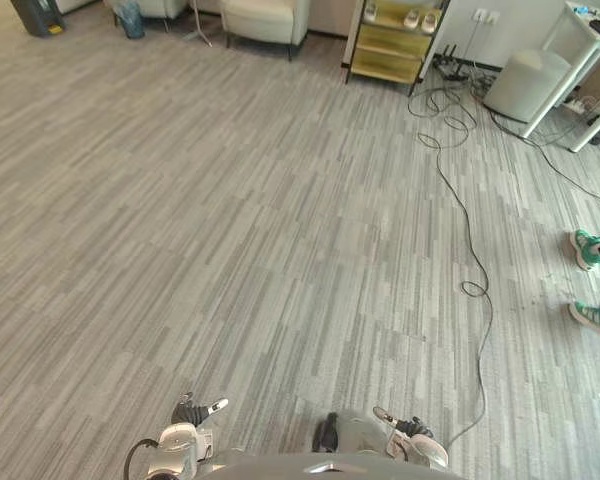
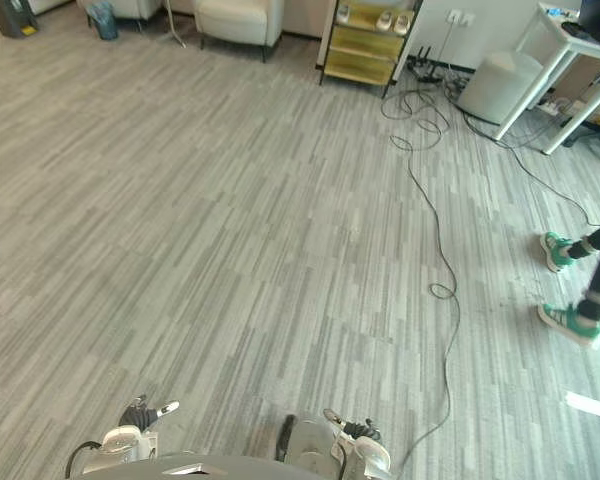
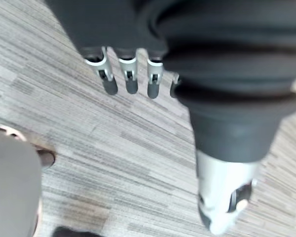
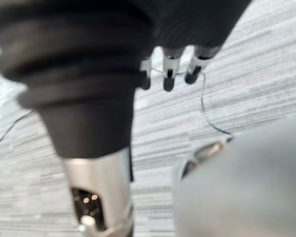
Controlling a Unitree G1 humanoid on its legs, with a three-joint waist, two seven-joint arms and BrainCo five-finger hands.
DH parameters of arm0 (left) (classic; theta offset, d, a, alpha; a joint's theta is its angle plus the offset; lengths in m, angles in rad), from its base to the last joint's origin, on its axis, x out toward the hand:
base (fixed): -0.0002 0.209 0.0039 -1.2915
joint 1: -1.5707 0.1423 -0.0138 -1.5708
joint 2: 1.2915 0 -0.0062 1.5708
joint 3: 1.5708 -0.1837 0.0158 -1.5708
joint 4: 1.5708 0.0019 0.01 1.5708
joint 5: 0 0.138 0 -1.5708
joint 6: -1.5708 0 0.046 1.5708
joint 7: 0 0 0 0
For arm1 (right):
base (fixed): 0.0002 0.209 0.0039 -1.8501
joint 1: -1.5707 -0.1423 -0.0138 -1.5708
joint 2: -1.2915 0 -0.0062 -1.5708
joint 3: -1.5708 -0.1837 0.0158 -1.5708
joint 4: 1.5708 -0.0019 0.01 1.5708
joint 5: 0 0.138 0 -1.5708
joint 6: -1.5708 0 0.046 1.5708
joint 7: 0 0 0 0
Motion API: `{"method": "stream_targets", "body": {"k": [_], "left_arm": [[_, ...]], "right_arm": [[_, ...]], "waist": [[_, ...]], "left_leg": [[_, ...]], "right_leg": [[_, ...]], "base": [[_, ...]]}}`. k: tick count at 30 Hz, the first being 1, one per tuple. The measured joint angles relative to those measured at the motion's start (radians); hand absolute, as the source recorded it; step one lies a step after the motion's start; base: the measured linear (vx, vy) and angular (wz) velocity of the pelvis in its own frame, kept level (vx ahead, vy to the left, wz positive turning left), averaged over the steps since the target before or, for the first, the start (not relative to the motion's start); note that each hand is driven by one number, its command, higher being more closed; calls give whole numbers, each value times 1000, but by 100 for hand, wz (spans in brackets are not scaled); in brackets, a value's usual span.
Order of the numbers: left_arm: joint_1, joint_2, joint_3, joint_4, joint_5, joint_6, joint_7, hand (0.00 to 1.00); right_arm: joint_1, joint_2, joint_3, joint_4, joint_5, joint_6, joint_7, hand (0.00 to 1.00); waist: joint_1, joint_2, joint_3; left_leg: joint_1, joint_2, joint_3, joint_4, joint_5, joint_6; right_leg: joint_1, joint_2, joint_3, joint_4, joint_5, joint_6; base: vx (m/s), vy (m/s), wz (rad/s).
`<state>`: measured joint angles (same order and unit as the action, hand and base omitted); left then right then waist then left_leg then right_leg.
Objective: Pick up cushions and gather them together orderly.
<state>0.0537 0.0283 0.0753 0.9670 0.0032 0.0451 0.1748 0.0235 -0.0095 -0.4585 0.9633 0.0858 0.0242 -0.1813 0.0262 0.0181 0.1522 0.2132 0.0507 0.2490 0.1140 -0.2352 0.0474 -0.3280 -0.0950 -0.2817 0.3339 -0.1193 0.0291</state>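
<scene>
My left hand [image 1: 194, 412] hangs low at the bottom of the eye views, over bare grey striped carpet. In its wrist view the left hand's fingers [image 3: 131, 83] point straight down at the floor with nothing between them and the thumb. My right hand [image 1: 408, 432] hangs at the bottom right in the same way. The right hand's fingers [image 4: 168, 80] are straight and apart from the thumb, holding nothing.
A cream armchair [image 1: 266, 18] stands at the far wall, with a yellow shelf unit [image 1: 394, 42] to its right. Further right are a white round pouf [image 1: 526, 84] and a white table leg [image 1: 560, 88]. A person's green shoes [image 1: 586, 248] stand at the right edge.
</scene>
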Motion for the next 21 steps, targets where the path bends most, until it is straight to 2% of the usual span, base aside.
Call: {"method": "stream_targets", "body": {"k": [1, 2, 3, 4, 5, 7, 8, 10, 11, 12, 13, 14, 15, 17, 18, 20, 21], "left_arm": [[10, 3, 3, 1, 1, -1, 0, 0], [9, 3, 5, 1, 1, -1, 0, 0], [10, -1, 6, 4, 1, -1, 0, 0], [9, -11, 12, 10, 1, -1, -1, 0], [8, -21, 10, 12, 1, -2, -3, 0], [10, -45, 28, 10, 0, -2, -3, 0], [12, -52, 44, 11, 0, -2, -3, 0], [15, -55, 55, -1, 0, -2, -6, 0], [17, -54, 50, -9, 0, -3, -6, 0], [17, -52, 43, -14, -1, -3, -7, 0], [17, -50, 43, -16, -2, -3, -7, 0], [16, -42, 43, -28, -2, -5, -6, 0], [17, -40, 43, -36, -2, -5, -6, 0], [18, -39, 46, -55, -10, -9, -5, 0], [18, -39, 55, -68, -22, -11, -5, 0], [19, -38, 59, -76, -24, -12, -5, 0], [18, -38, 61, -94, -27, -13, -7, 0]], "right_arm": [[8, 2, -5, 2, 0, 1, -1, 0], [11, 4, -22, 5, 4, 1, -1, 0], [8, 4, -28, 3, 7, 2, -1, 0], [6, -2, -35, -4, 6, 0, -1, 0], [-2, -5, -45, -2, 7, -4, -1, 0], [-4, -8, -71, -5, 8, 0, -1, 0], [-1, -7, -75, -5, 8, 1, -1, 0], [13, -4, -59, -13, 10, 1, -3, 0], [19, -5, -53, -14, 12, 0, -3, 0], [20, -7, -54, -5, 15, 2, -3, 0], [20, -7, -54, -4, 18, 3, -3, 0], [24, -6, -53, 1, 26, 9, -4, 0], [25, -6, -53, 7, 27, 12, -5, 0], [20, -17, -54, 41, 29, 19, -6, 0], [5, -24, -57, 64, 32, 23, -9, 0], [-1, -24, -59, 76, 34, 22, -14, 0], [2, -19, -65, 75, 35, 27, -17, 0]], "waist": [[-4, -11, 2], [-6, -14, 4], [-14, -21, 1], [-13, 18, 4], [-11, 39, 3], [-7, 69, 3], [-10, 76, 1], [-23, 78, 2], [-24, 76, 4], [-20, 75, 4], [-16, 80, 3], [-1, 71, 9], [6, 68, 11], [23, 65, 13], [39, 65, 14], [41, 63, 16], [52, 54, 20]], "left_leg": [[34, 0, -24, 2, -18, -29], [62, 0, -56, 5, -40, -46], [86, 6, -89, 5, -51, -46], [90, 30, -108, 19, -50, -48], [72, 55, -126, 65, -39, -63], [42, 94, -172, 195, -31, -74], [17, 114, -199, 295, -9, -98], [-76, 140, -254, 555, 108, -143], [-150, 159, -270, 722, 194, -172], [-218, 187, -256, 869, 189, -162], [-247, 196, -243, 920, 182, -155], [-319, 199, -207, 1004, 143, -132], [-341, 196, -189, 1014, 128, -116], [-398, 181, -154, 1009, 86, -107], [-447, 172, -124, 963, 41, -104], [-475, 161, -111, 901, 14, -101], [-507, 130, -87, 748, -7, -90]], "right_leg": [[18, 13, 35, -186, 120, 5], [23, 12, 60, -237, 191, -2], [28, 15, 63, -202, 283, -6], [22, 35, 51, -148, 247, -17], [16, 56, 48, -113, 208, -41], [44, 94, 38, -89, 171, -60], [71, 115, 32, -77, 142, -71], [131, 139, 24, -69, 85, -84], [172, 154, 26, -78, 59, -92], [209, 174, 35, -95, 46, -99], [231, 182, 43, -108, 42, -102], [302, 193, 75, -154, 24, -118], [329, 193, 88, -171, 21, -119], [388, 188, 123, -210, 18, -118], [439, 183, 160, -244, 15, -114], [469, 173, 177, -268, 15, -102], [513, 144, 208, -290, 1, -84]], "base": [[602, -306, 51], [628, -337, 55], [514, -319, 31], [480, -293, 13], [458, -293, -7], [375, -223, -17], [474, -226, -14], [458, -186, 1], [352, -113, -5], [346, -94, -14], [401, -90, -35], [381, -79, -35], [369, -71, -44], [270, -6, -52], [338, 44, -63], [294, 83, -55], [326, 141, -40]]}}
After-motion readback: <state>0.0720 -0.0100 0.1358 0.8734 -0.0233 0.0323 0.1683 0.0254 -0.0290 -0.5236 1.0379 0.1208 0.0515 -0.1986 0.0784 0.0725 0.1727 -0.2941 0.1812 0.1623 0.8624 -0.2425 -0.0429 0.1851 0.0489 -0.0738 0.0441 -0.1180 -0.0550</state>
